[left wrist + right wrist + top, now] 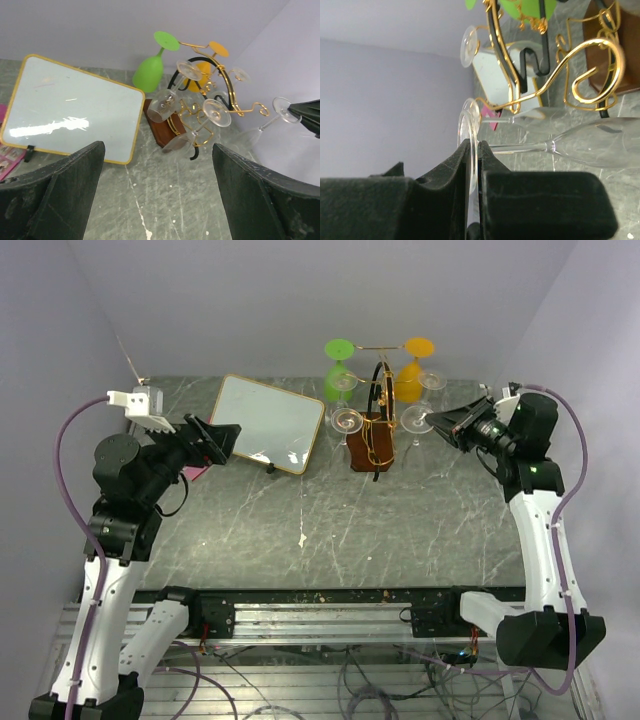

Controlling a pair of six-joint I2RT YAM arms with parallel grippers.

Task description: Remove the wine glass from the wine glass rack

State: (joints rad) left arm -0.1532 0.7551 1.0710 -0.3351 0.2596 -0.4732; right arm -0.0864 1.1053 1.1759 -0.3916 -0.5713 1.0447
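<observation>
The wine glass rack (pixel 374 430) is gold wire with a black loop on a brown wooden block, at the back middle of the table. My right gripper (pixel 476 145) is shut on the foot of a clear wine glass (pixel 600 142), pinching the disc edge-on. The glass hangs upside down, bowl below its foot. In the left wrist view its foot (pixel 282 110) sits just past the curled end of a gold arm (pixel 252 106). My left gripper (pixel 157 185) is open in the air, well to the rack's left, nothing between its fingers.
A green glass (pixel 338 375), an orange glass (pixel 413 370) and other clear glasses (pixel 162 106) hang on the rack. A gold-framed white board (pixel 268 422) stands propped left of it. A pink item (pixel 195 473) lies by the left arm. Walls close in behind.
</observation>
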